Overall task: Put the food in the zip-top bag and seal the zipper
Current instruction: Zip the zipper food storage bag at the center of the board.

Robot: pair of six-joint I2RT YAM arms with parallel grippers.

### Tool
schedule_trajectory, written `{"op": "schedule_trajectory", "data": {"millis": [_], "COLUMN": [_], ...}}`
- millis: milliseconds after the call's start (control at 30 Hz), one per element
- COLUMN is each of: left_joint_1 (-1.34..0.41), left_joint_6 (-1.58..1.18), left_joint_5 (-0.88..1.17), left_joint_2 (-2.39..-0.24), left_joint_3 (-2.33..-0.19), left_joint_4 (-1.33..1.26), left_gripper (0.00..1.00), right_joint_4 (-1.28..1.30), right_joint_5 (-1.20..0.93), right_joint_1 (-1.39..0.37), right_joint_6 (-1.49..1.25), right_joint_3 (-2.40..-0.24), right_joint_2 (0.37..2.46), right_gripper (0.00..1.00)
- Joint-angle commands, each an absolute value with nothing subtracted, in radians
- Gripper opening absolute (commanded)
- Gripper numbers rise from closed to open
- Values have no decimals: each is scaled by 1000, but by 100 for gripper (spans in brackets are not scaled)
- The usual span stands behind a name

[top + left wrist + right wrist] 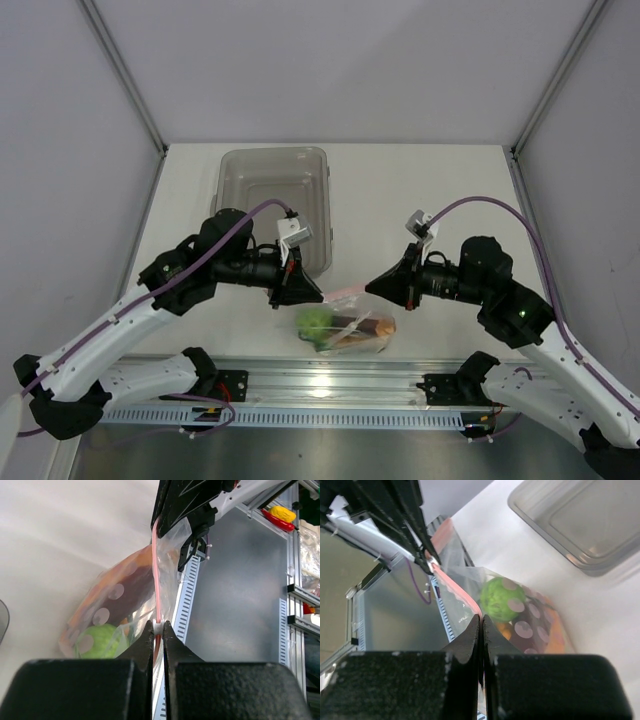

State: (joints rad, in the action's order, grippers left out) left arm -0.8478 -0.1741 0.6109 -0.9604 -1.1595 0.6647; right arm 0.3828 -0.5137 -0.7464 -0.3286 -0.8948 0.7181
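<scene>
The zip-top bag (347, 332) hangs between my two grippers over the table's front edge. Inside it are a green lime (314, 321), a dark-red and tan slice (362, 326) and orange pieces; the other food does not show. The pink-red zipper (345, 293) runs taut along the top. My left gripper (318, 296) is shut on the zipper's white slider (158, 626) at the left end. My right gripper (369, 290) is shut on the zipper's right end (465, 597). The lime also shows in the left wrist view (100, 641) and the right wrist view (502, 598).
A rigid clear grey bin (275, 200) stands behind the left arm, empty; it also shows in the right wrist view (580, 520). A metal rail with a slotted cable duct (330, 395) runs along the near table edge below the bag.
</scene>
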Motion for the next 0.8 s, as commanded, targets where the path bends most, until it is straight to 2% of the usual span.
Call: {"op": "schedule_trajectory", "data": {"millis": [0,200,400,767], "left_joint_1": [-845,-825,-801,-693], "left_joint_6": [-147,-150,-141,-110], "left_joint_5": [563,489,430,410], "left_joint_2": [-930,-949,-1066,-1161], "left_joint_3": [-1195,-1230,-1337,-1370], "left_joint_4": [732,767,834,841], "left_gripper": [1,1,1,1], "right_joint_4": [428,446,460,485], "right_joint_5": [-404,-364,-328,-339], "right_joint_1": [-718,-667,-598,-451], "right_joint_6": [-341,-368,-396,-428], "right_joint_3": [-928,-928,-933,-936], "right_joint_2": [707,713,723,790], "right_gripper": [0,0,0,0]}}
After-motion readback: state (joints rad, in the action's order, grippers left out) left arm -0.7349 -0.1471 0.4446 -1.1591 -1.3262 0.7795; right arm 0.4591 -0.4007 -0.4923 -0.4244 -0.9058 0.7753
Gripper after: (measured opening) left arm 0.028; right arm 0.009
